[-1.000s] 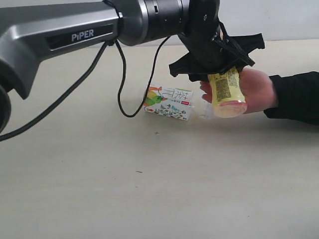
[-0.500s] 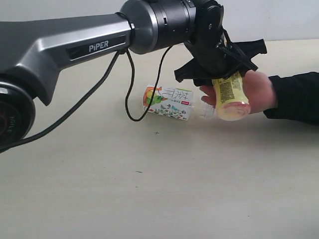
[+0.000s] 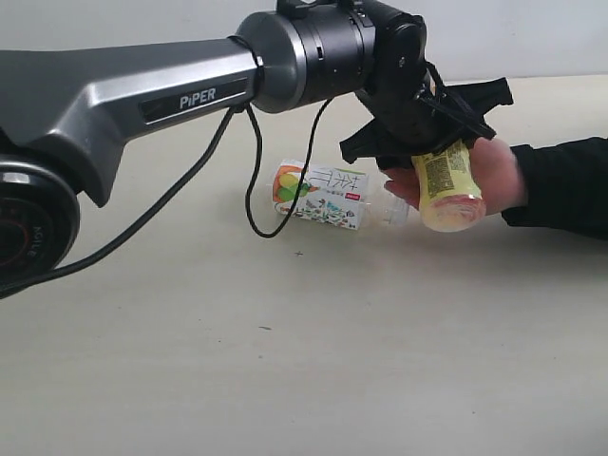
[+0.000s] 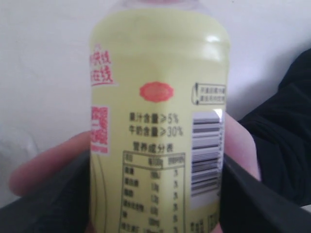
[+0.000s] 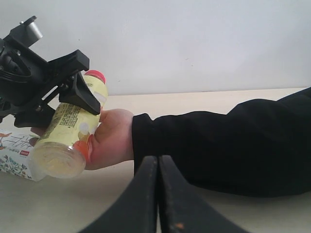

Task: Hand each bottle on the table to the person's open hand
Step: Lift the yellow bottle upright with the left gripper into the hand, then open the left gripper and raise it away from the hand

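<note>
My left gripper [image 3: 429, 142] is shut on the yellow-labelled bottle [image 3: 446, 185], which tilts with its base toward the camera. The bottle rests against the palm of the person's open hand [image 3: 496, 171], whose black sleeve [image 3: 565, 185] comes in from the right. In the left wrist view the yellow-labelled bottle [image 4: 158, 121] fills the frame between my dark fingers [image 4: 48, 208], with skin of the hand [image 4: 43, 167] on both sides. A clear bottle with a white fruit label [image 3: 321, 197] lies on the table [image 3: 285, 361] just left of the hand. My right gripper [image 5: 158, 162] is shut and empty, held well above the table.
The left arm's grey link [image 3: 142, 90] and black cable [image 3: 249, 190] hang over the table's left half. In the right wrist view the left gripper [image 5: 53, 87] holds the yellow bottle [image 5: 68, 131] against the hand [image 5: 112, 138]. No other bottles show.
The left arm has shifted slightly right and the yellow bottle has moved with it, deeper against the person's palm. The fruit-label bottle has not moved.
</note>
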